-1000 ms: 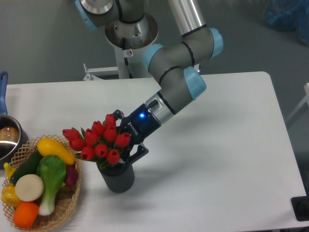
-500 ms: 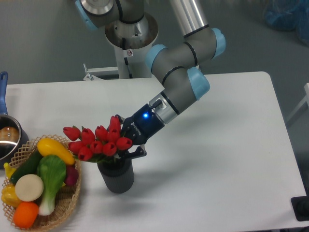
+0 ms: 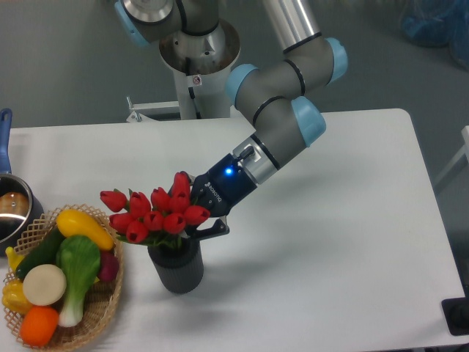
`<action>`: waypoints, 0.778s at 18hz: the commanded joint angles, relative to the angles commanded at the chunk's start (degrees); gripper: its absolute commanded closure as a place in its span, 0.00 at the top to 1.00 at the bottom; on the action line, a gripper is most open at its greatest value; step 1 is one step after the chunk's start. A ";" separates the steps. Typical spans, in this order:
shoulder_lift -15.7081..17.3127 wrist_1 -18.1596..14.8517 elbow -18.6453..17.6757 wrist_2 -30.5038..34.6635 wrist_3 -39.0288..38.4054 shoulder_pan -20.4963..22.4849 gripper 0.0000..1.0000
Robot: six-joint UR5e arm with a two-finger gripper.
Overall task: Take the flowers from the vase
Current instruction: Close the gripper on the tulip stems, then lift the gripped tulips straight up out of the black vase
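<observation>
Flowers (image 3: 157,214) tilted, heads leftward, stems in vase (image 3: 176,269) (jaws clamped on flowers)

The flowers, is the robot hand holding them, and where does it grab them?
Yes. The gripper is closed on the flowers, pinching the bunch just under the red blooms, above the rim of the vase.
</observation>
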 joint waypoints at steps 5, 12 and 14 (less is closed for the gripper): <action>1.76 0.00 0.35 -2.11 -2.46 -0.17 0.28; 4.75 0.00 2.02 -3.52 -8.69 -0.44 0.28; 5.28 0.00 2.81 -3.44 -11.16 -0.44 0.28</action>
